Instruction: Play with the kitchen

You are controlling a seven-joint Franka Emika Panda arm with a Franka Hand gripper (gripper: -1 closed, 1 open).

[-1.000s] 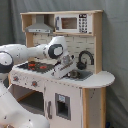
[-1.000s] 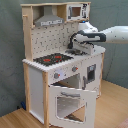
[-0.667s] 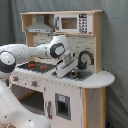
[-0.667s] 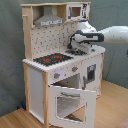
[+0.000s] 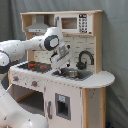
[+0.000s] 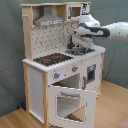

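Arm [image 5: 25, 45] bent; gripper [image 5: 56, 61] angled down over kitchen [image 6: 37, 75] sink [image 5: 75, 74]

end effector [image 5: 58, 60] slightly shifted over the kitchen [image 5: 75, 85] sink, otherwise little change

In both exterior views the pincer [image 5: 59, 63] [image 6: 78, 46] is too blurred to judge its fingers. In the second exterior view the arm [image 6: 112, 31] is cut off at the 3 o'clock edge, and the kitchen's faucet is visible just left of the pincer.
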